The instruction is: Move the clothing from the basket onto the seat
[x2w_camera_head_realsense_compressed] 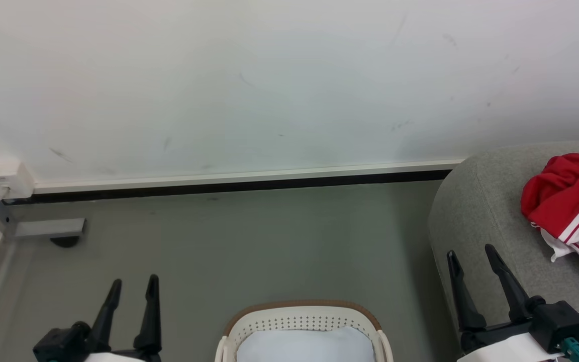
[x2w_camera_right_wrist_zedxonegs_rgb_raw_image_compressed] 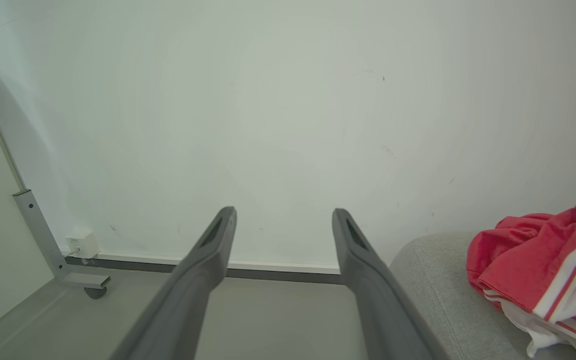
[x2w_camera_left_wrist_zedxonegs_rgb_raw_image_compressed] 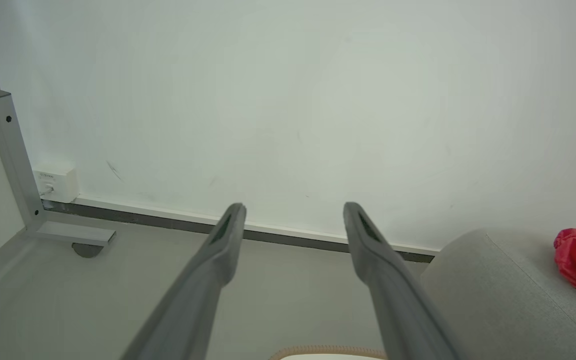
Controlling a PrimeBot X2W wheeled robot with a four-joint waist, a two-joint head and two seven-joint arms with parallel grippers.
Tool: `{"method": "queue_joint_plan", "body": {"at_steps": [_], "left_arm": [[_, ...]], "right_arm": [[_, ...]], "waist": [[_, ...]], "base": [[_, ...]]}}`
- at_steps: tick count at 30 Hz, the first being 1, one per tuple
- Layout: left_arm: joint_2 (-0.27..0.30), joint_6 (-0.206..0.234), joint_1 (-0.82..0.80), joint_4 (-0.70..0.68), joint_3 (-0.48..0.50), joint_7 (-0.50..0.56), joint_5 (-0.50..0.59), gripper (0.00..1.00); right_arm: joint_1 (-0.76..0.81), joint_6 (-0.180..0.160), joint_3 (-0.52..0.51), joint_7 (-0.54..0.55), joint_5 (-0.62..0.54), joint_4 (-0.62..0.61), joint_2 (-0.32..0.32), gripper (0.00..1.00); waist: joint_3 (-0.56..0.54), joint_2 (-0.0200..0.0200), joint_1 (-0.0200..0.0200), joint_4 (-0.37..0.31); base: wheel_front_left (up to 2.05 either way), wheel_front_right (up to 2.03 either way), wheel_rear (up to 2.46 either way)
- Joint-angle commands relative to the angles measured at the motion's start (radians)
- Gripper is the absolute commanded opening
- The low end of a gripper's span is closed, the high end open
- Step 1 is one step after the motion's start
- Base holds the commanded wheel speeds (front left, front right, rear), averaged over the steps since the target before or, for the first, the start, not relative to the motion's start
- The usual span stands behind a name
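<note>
The clothing [x2w_camera_head_realsense_compressed: 568,201] lies crumpled on the seat [x2w_camera_head_realsense_compressed: 475,216], apart from the basket [x2w_camera_head_realsense_compressed: 299,314]. I judge it light, soft and limp, so I would pinch a raised fold, not a flat part. My left end effector [x2w_camera_head_realsense_compressed: 135,279] and right end effector [x2w_camera_head_realsense_compressed: 471,250] hang wide open and empty, pointing toward the wall [x2w_camera_head_realsense_compressed: 289,75]. The right one is just beside the seat.
</note>
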Motion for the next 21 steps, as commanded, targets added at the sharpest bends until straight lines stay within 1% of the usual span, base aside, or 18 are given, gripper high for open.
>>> {"method": "queue_joint_plan", "body": {"at_steps": [1,9,19,20,21], "left_arm": [[0.0,-0.005,-0.006,0.002,0.005,0.0,0.01,1.0],[-0.008,-0.006,-0.015,-0.005,0.006,0.0,0.028,1.0],[0.008,-0.007,-0.016,-0.013,-0.009,0.0,0.012,1.0],[0.01,-0.007,-0.015,-0.013,-0.011,0.0,0.008,0.0],[0.0,-0.007,-0.009,-0.004,-0.014,0.0,0.01,0.0]], "right_arm": [[-0.005,-0.002,-0.003,-0.007,-0.001,-0.005,0.002,1.0],[0.006,-0.002,-0.007,-0.006,0.006,-0.01,0.005,1.0],[0.003,-0.002,0.004,-0.006,0.026,-0.012,0.006,1.0],[0.004,-0.002,0.004,-0.006,0.028,-0.011,0.006,0.0],[0.002,0.0,0.004,-0.001,0.016,-0.007,0.005,0.0]], "waist": [[0.0,0.0,0.0001,0.0],[0.001,0.0,0.0001,0.0],[0.004,0.0,0.0001,0.002],[0.004,0.0,0.0001,0.002],[0.004,0.0,0.0001,0.002]], "base": [[0.0,0.0,0.0],[0.0,0.0,0.0],[0.0,0.0,0.0],[0.0,0.0,0.0],[0.0,0.0,0.0]]}}
